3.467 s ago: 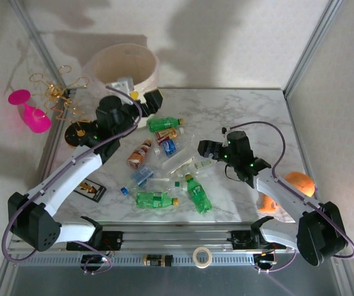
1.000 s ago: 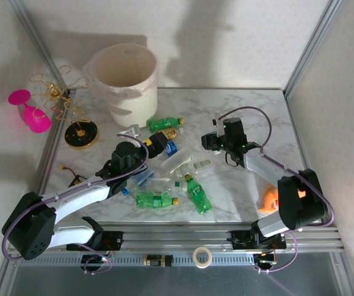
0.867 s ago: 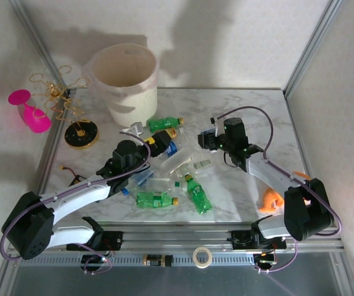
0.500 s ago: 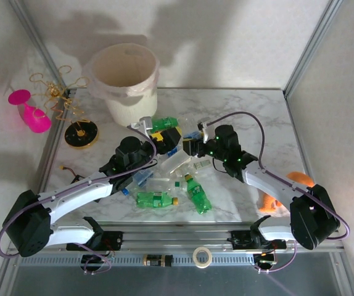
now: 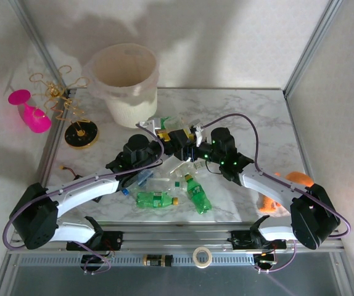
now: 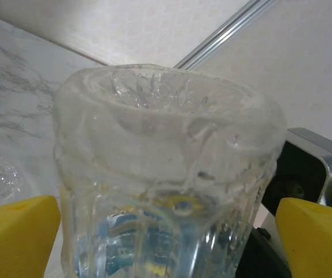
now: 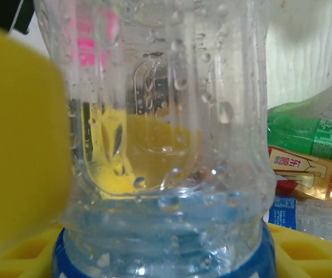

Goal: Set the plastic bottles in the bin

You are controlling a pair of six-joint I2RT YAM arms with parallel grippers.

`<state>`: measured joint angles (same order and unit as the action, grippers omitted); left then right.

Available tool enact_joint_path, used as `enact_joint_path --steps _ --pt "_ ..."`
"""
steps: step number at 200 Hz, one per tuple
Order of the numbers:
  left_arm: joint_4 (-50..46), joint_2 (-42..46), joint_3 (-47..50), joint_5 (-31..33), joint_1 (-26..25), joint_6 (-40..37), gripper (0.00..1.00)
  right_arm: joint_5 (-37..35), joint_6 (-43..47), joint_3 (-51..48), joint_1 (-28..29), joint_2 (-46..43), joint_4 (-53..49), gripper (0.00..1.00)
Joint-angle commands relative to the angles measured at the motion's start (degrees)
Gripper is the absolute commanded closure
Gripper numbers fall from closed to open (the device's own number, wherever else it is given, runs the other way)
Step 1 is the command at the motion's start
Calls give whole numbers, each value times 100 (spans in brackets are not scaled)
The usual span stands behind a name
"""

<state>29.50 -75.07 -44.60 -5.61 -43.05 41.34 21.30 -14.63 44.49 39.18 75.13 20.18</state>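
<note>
A clear bottle (image 7: 166, 145) with a blue label is pinched in the right gripper (image 5: 195, 148) at mid-table. Its ribbed base sits between the spread yellow fingers (image 6: 15, 229) of the left gripper (image 5: 178, 139), crosswise to them. The bin (image 5: 127, 106) lies far left, nearer the left arm; a brown bottle (image 7: 296, 174) behind bears red Chinese characters.

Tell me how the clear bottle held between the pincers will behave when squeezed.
The clear bottle looks thin-walled and dented, so it would probably buckle rather than stay stiff. Only droplets show on its wall, no pooled liquid, so it is likely very light. Its smooth, round plastic may slip or twist in a grip.
</note>
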Motion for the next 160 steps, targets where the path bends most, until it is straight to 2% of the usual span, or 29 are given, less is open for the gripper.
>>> enact_joint_path --steps 1,37,92,117,147,160 --pt "-32 -56 -207 6 -37 -140 11 173 -81 -19 105 -171 223 48" --pt "4 -139 -220 14 -37 -120 31 181 -78 -54 204 -235 203 48" --pt "79 -289 -238 6 -37 1 45 122 -77 -131 239 -282 239 46" --pt "87 -276 -227 86 -37 5 48 47 -97 -168 239 -312 240 34" --pt "8 -220 -283 325 -4 -127 48 -57 -109 -213 244 -346 266 14" --pt "-29 -202 -366 369 39 -237 48 -99 -106 -245 239 -373 284 7"
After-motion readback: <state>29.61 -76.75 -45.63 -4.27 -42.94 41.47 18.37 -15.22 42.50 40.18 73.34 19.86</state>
